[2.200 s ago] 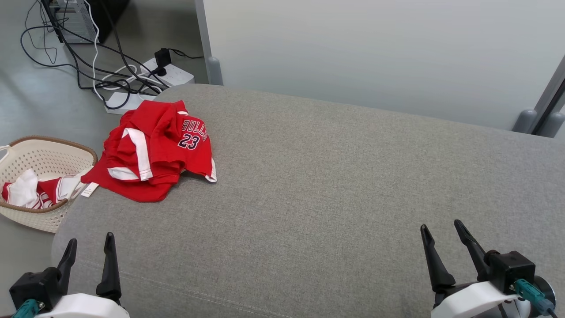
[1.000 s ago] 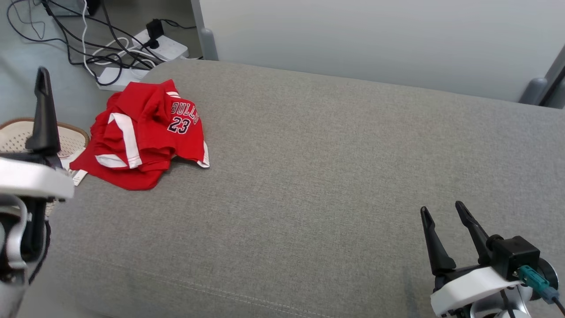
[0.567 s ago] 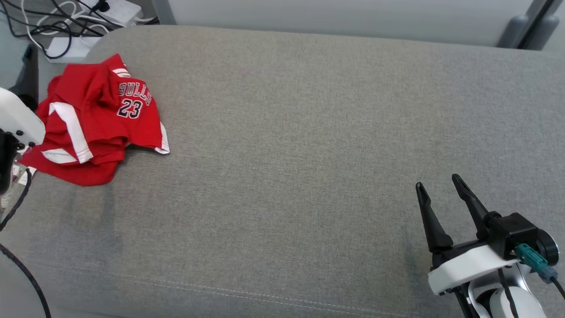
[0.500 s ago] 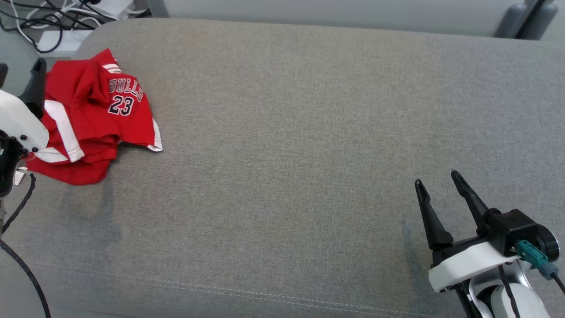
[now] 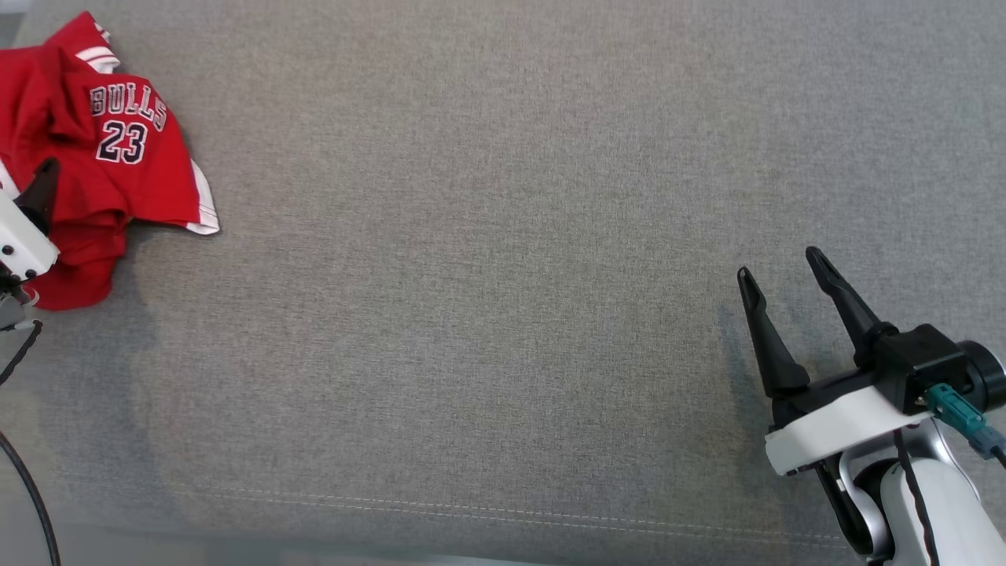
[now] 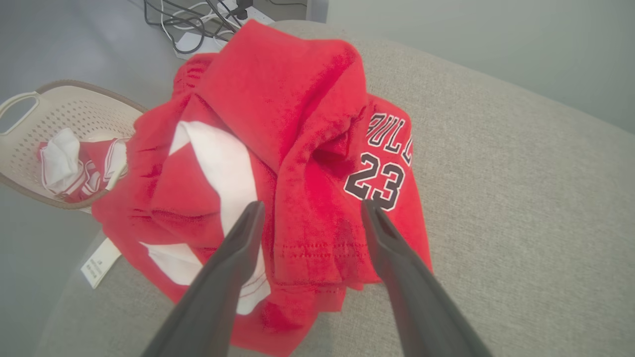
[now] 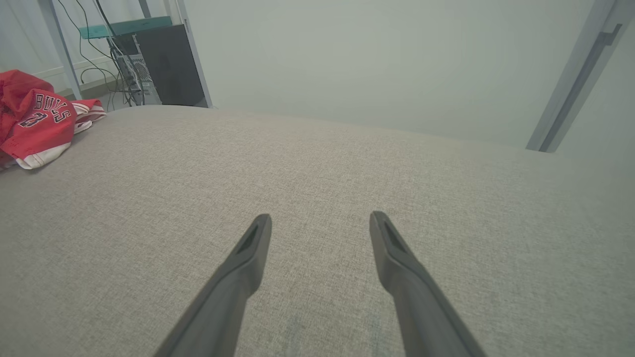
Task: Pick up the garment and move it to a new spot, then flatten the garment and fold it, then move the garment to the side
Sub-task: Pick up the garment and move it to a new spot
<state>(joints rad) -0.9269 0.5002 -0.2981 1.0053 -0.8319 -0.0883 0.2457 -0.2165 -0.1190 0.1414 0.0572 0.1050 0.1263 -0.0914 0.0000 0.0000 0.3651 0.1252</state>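
One basket [image 6: 54, 111] beside garment [image 6: 287, 114]; cables [image 6: 186, 20] behind; left claw [image 6: 312, 206] spread over it

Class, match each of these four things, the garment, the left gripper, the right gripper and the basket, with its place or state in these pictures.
Things:
1. garment
2. left gripper
3. right gripper
4. basket

Places or states:
a. open, over bare cushion
b. crumpled at the cushion's left end
c. beside the cushion, cloth inside
d. open, pointed at the red fabric

Pairs: 1-b; 2-d; 3-a; 4-c.
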